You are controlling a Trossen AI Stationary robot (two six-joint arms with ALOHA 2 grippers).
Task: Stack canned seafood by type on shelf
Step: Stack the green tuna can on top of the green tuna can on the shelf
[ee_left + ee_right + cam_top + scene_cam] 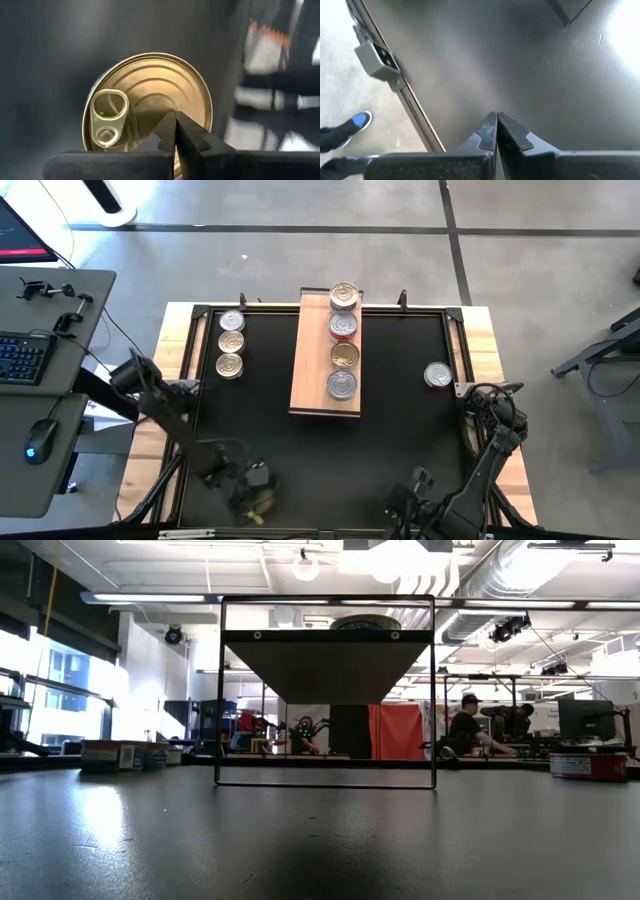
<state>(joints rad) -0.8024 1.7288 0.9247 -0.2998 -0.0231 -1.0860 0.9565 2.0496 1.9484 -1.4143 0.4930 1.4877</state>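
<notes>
1. On the black tabletop (400, 440) the shelf (308, 360) lies lengthwise at the middle toward the far edge, with four tins (343, 340) in a single row along it: a silver one at the far end, a red-sided one next, a gold-lidded one, then a silver one nearest the arms.
2. Off the shelf, three tins (231, 342) sit in a short column near the table's far-left corner, and a lone red-sided tin (437, 375) rests near the right edge.
3. Near the front-left of the table, the left gripper (175, 131) hangs over a gold tin (150, 102) with its fingers pinched together, empty; the tips point at the lid beside the pull-tab (106, 117).
4. Over bare tabletop at the front-right, the right gripper (496, 131) is likewise clenched on nothing.
5. Risk: if the left arm descends as it is, the closed tips would likely strike the lid and skid the tin instead of straddling its rim; the fingers need to spread first.
6. Risk: the smooth, shallow side wall offers little purchase, so an off-centre pinch may let the tin slip or tilt.
7. Risk: the gold tin already on the shelf sits between two others, so stacking onto it could nudge its neighbours or put like types apart.
</notes>
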